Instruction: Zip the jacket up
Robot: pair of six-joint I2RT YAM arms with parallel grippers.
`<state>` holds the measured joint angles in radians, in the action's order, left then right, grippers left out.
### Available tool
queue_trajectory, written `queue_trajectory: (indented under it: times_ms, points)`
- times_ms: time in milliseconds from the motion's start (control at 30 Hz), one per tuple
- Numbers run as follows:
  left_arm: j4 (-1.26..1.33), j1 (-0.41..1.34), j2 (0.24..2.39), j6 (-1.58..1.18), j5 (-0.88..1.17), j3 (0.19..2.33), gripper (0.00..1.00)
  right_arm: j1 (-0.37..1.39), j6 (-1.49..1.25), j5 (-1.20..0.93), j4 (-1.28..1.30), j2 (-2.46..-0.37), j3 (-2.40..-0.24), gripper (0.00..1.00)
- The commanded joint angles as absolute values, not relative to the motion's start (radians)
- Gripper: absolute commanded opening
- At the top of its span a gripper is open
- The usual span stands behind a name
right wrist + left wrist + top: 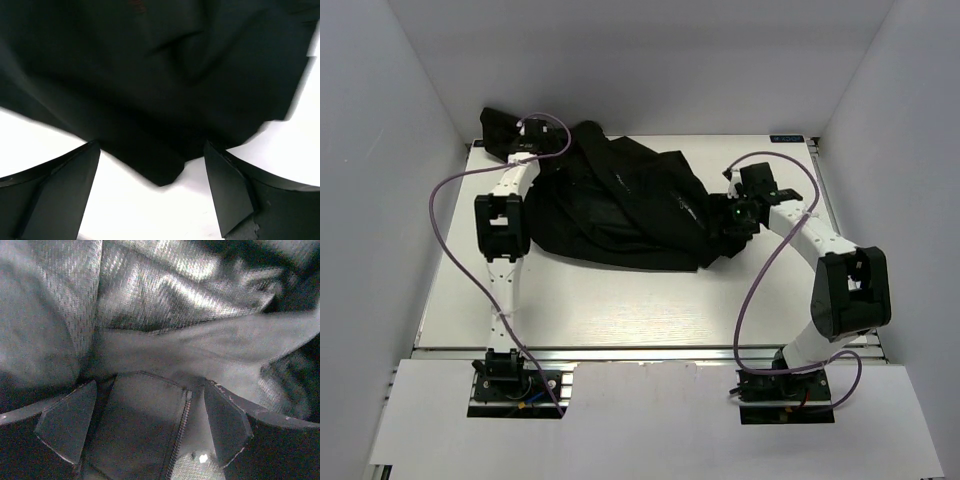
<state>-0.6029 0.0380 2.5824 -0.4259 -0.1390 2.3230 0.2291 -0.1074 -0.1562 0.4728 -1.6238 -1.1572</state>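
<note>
The black jacket [620,205] lies crumpled across the back middle of the white table [620,310]. My left gripper [542,152] sits at its far left end; in the left wrist view its jaws [142,427] stand open around a fold of fabric with a line of zipper teeth [181,432] between them. My right gripper [728,222] is at the jacket's right edge. In the right wrist view its jaws [152,192] stand open, and a corner of the jacket's hem [160,172] lies on the table between them.
White walls enclose the table on three sides. Purple cables [445,215] loop beside both arms. Part of the black jacket [498,128] sits at the back left corner behind the left gripper.
</note>
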Motion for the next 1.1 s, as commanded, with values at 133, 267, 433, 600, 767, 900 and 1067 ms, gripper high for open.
queue_trajectory:
  times_ms: [133, 267, 433, 600, 767, 900, 1067]
  points:
    - [-0.612, 0.009, 2.125, -0.365, -0.244, 2.012, 0.98, 0.291, -0.061, -0.276, 0.548, -1.528, -1.262, 0.89]
    - [-0.799, 0.009, 1.993, -0.434, -0.311, 1.935, 0.98, 0.429, -0.005, -0.273, 0.529, -1.514, -1.249, 0.89]
    - [-0.735, 0.009, 1.754, -0.534, -0.206, 1.558, 0.98, 0.609, 0.119, -0.255, 0.476, -1.529, -1.198, 0.88]
    - [-0.660, 0.011, 1.513, -0.607, -0.054, 1.202, 0.98, 0.721, 0.256, -0.209, 0.422, -1.600, -1.147, 0.88]
    - [-0.545, 0.018, 1.388, -0.666, 0.075, 0.951, 0.98, 0.723, 0.305, -0.150, 0.358, -1.721, -1.216, 0.88]
    - [-0.448, 0.017, 1.396, -0.704, 0.124, 0.844, 0.98, 0.723, 0.405, -0.156, 0.292, -1.802, -1.250, 0.88]
    - [-0.371, 0.018, 1.499, -0.706, 0.117, 0.860, 0.98, 0.723, 0.463, -0.152, 0.259, -1.856, -1.295, 0.87]
